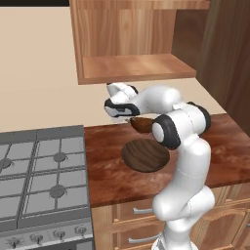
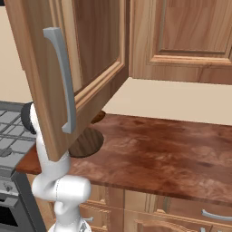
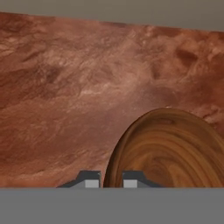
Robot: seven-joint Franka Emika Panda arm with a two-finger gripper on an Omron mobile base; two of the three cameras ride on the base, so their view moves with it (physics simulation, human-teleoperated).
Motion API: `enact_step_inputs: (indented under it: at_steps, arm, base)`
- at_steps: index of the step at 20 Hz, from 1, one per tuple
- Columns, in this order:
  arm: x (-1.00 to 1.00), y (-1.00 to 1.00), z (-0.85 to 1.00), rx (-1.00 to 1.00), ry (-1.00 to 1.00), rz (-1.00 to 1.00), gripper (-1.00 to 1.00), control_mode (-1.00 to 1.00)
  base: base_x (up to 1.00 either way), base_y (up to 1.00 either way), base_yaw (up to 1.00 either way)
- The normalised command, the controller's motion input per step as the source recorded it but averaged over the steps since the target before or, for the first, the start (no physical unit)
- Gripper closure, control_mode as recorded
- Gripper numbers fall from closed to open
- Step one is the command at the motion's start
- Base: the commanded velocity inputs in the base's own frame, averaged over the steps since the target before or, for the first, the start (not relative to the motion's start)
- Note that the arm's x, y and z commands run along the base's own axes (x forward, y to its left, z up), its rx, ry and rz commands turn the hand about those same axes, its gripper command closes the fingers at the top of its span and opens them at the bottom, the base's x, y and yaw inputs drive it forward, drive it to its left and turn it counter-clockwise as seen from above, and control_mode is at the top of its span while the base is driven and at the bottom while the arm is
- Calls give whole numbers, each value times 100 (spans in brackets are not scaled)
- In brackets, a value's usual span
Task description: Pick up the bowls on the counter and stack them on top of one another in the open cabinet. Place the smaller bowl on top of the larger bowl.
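Note:
My gripper (image 1: pixel 128 118) is shut on the rim of the smaller bowl (image 1: pixel 142 125), a deep reddish-brown one held a little above the counter (image 1: pixel 107 176). In the hand view the bowl (image 3: pixel 175 148) sits at the lower right and its rim passes between my gripper's (image 3: pixel 110 180) fingertips. The larger bowl (image 1: pixel 145 155), wide and dark brown, lies flat on the counter just in front of and below the held one. From the right base view its edge (image 2: pixel 88 142) peeks out under the door. The open cabinet (image 1: pixel 136 67) hangs above and behind my hand, its shelf bare.
A grey gas stove (image 1: pixel 44 171) borders the counter on the left. A tall dark wood unit (image 1: pixel 229 58) stands at the right. The swung-out cabinet door (image 2: pixel 86 68) with its grey handle (image 2: pixel 63 77) blocks much of the right base view. Drawer fronts (image 1: pixel 136 212) run below.

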Motion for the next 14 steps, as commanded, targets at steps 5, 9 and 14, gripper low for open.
enact_step_inputs:
  at_steps: [5,9,14]
  arm:
    - [-45,1,-23,0,-12,0,100,-100]
    - [-37,0,0,0,-1,0,100,-100]
    - [-36,0,-1,0,0,0,100,-100]
  base:
    - [0,0,0]
    - [0,0,0]
    - [0,0,0]
